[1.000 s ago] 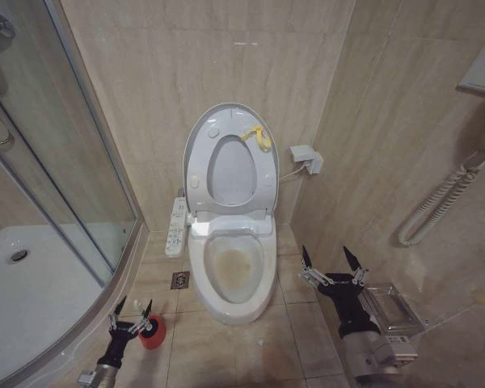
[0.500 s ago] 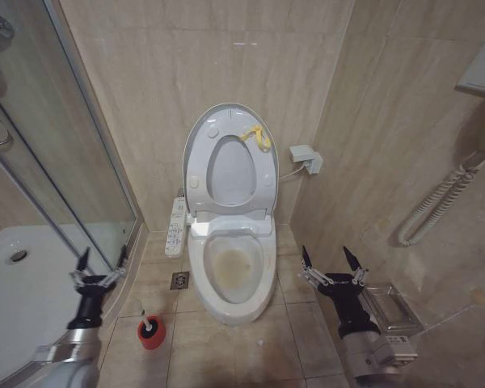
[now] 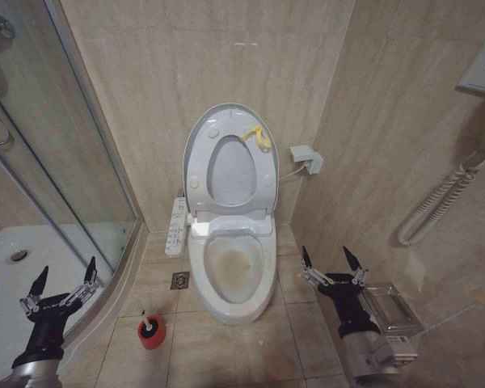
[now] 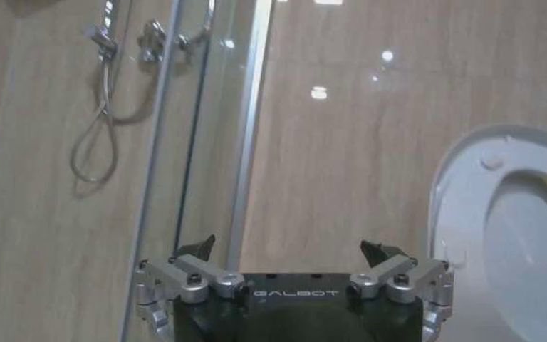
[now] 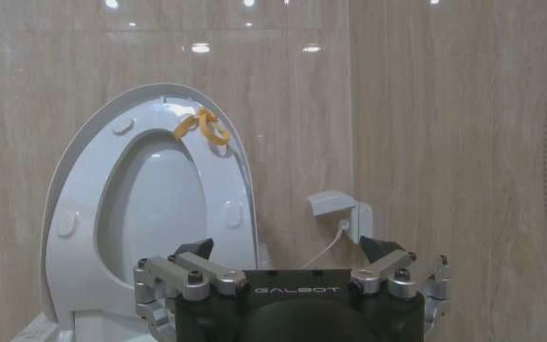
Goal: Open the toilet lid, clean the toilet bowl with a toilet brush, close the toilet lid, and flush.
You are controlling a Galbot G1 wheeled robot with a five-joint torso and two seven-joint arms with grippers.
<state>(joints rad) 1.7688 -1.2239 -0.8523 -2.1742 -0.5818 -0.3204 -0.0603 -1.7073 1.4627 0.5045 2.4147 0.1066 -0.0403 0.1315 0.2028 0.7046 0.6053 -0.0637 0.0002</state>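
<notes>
showing one toilet lid (image 3: 230, 153) up | one toilet brush (image 3: 149, 326) | two grippers, left (image 3: 62, 284) and right (image 3: 331, 259), fingers apart

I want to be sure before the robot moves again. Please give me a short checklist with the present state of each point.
1. The toilet lid is up against the wall: ok.
2. The toilet bowl is uncovered, its yellowish stain in sight: ok.
3. The toilet brush stands in its red holder on the floor, left of the bowl: ok.
4. The left gripper is empty with fingers open: ok. It is off to the left of the brush, by the shower tray, not above it: not ok.
5. The right gripper is open, empty, right of the bowl: ok.
6. Flush control location: cannot tell.
</notes>
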